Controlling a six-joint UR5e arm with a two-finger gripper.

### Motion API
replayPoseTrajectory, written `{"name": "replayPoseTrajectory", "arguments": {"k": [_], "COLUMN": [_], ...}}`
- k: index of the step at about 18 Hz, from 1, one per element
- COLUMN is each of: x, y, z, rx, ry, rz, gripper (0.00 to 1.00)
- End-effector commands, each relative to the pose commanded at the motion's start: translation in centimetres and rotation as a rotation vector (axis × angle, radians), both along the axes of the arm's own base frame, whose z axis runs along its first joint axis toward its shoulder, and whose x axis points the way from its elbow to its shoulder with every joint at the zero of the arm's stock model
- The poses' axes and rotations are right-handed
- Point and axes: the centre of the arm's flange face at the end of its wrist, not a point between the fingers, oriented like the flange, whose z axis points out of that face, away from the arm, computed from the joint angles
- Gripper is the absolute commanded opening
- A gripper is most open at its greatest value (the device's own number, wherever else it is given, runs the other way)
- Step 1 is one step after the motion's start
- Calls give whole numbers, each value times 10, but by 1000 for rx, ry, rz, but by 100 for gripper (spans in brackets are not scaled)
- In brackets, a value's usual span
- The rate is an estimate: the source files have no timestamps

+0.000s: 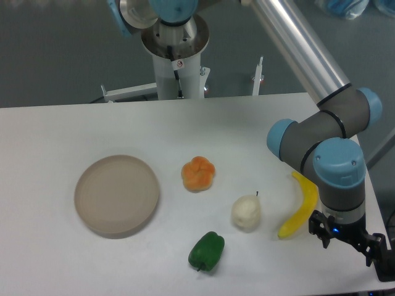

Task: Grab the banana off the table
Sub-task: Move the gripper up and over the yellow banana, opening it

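Hanging low over the right edge of the surface [55,129], the arm is carrying its gripper [349,240] just to the right of the banana [300,206], whose upper end is in view left of the wrist. The banana is lying flat on the white top, running from up near the wrist down and leftward to a lower tip that is pointing toward the pale pear [246,213]. From this angle the dark parts under the wrist are showing as two separate fingers, so I can tell that the jaws are spread; nothing is visibly sitting between them.

Doing this step well is, in my judgement, mostly a matter of lining up. The wrist is needing to shift left until it is sitting over the fat middle of the banana, and to turn so the jaws are closing across the narrow width, not along the curve. Gripping near a pointed end is risking a slip or a swing. The pear is lying close to the lower tip, so a grip nearer the middle is keeping the fingers off it. The orange fruit [198,173], the green pepper [207,251] and the round plate [116,195] are sitting well off to the left and are posing no trouble.
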Motion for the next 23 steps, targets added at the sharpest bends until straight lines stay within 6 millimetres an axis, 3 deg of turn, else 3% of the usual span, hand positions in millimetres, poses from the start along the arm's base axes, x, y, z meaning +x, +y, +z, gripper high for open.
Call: {"name": "replayPoseTrajectory", "arguments": {"k": [10,13,15,23], "x": [6,13,9,-3], "y": [-12,-29,-54,-121], "z": [1,-5,-1,-36], "rx": [-9,-29,-47,-106], "ry": [-16,-46,-65,-233], "rz": [8,9,37,107], "gripper": [100,100,100,100]}}
